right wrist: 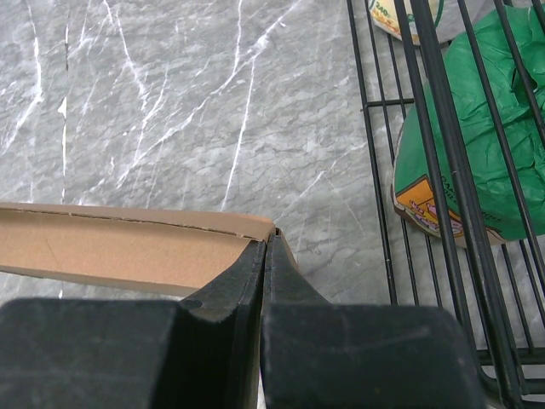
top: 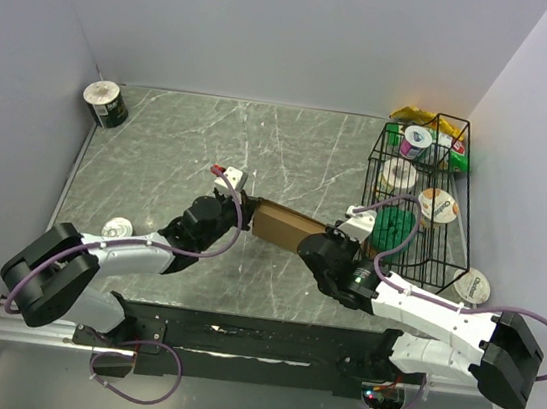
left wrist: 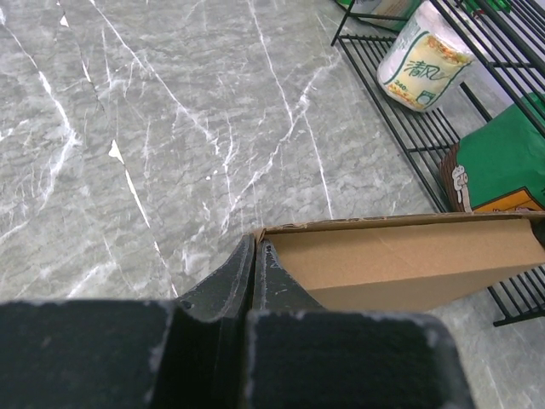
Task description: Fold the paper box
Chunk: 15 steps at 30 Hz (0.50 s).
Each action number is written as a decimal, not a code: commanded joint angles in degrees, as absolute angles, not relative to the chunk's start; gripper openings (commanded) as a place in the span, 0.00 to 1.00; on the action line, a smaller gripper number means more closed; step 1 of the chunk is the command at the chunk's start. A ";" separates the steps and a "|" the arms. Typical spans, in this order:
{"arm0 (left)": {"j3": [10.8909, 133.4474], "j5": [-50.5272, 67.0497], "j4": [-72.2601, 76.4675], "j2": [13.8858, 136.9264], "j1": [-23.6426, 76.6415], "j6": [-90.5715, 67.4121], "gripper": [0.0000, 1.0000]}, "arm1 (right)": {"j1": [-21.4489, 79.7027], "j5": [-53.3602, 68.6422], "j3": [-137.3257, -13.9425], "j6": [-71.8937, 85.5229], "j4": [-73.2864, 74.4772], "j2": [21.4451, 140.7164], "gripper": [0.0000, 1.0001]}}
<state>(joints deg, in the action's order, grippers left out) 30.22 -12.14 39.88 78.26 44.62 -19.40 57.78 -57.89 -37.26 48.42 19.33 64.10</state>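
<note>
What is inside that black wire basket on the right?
Inside the black wire basket sit three round lidded tubs, a green bag and yellow packets at its far end. Anything lying beneath them is covered and cannot be seen.

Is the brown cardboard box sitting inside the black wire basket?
No, the flat brown cardboard box is outside the black wire basket, over the grey marble table beside it.

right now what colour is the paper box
Plain brown cardboard; the paper box shows best in the left wrist view.
</note>
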 commanded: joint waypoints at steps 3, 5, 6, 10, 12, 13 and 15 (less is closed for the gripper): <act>27.77 -13.18 25.93 82.00 45.79 -19.60 0.01 | 58.62 -47.90 -35.68 51.42 31.72 65.66 0.00; 28.38 -13.53 24.79 82.00 45.97 -19.25 0.01 | 58.62 -47.99 -36.30 51.85 32.87 64.17 0.00; 28.56 -13.88 24.44 81.83 45.97 -18.99 0.01 | 58.62 -47.99 -36.73 51.94 34.00 63.55 0.02; 29.79 -14.41 22.59 82.00 46.14 -18.20 0.01 | 58.54 -48.25 -37.70 52.64 36.65 60.21 0.08; 30.93 -14.59 21.10 82.44 46.23 -17.41 0.01 | 58.54 -48.43 -38.40 52.91 37.79 58.28 0.10; 31.29 -14.85 20.66 82.62 46.32 -17.14 0.01 | 58.62 -48.51 -38.67 53.08 39.01 57.66 0.11; 32.43 -15.12 19.43 83.32 46.41 -16.35 0.01 | 58.54 -48.60 -39.37 53.09 39.81 55.99 0.16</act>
